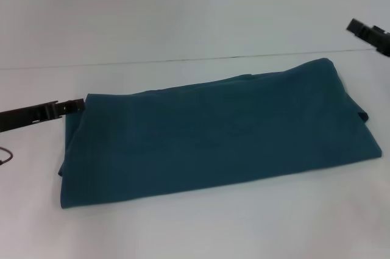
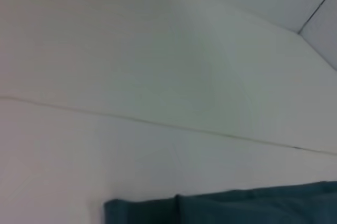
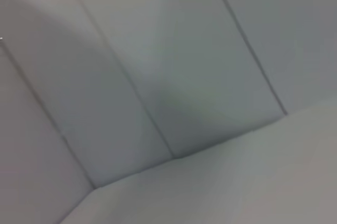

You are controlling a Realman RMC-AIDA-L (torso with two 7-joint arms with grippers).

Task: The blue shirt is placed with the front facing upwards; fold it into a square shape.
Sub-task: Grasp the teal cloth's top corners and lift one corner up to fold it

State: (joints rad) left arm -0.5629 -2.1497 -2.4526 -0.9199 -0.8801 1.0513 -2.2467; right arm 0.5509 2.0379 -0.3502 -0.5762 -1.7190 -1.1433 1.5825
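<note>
Blue shirt [image 1: 219, 137] lies across the middle of the white desk [image 1: 183, 228], already doubled into a long band running from left to right, plain teal side up, no lettering showing. The right end sits a little farther from me than the left, and a small flap pokes out at the far right edge.

My left claw [image 1: 76, 105] is by the shirt's far left corner, tip overlapping the cloth edge as seen from above. Whether it pinches the fabric, only touches it or stays clear of it, I cannot tell, nor how far the fingers are open. From the left wrist view I see only the folded edge of the shirt [image 2: 226, 205] and bare desk beyond it. My right claw [image 1: 368, 32] hangs up high at the far right, well apart from the shirt, holding nothing that I can see; how far it is open I cannot tell.

Handling, as I judge it: this is soft, light cotton, limp, several layers thick now. It will sag and slide if I take one layer only. Best hold is at the corners of a short end, pinching all layers together, then carrying that end over toward the other to make the square.
</note>
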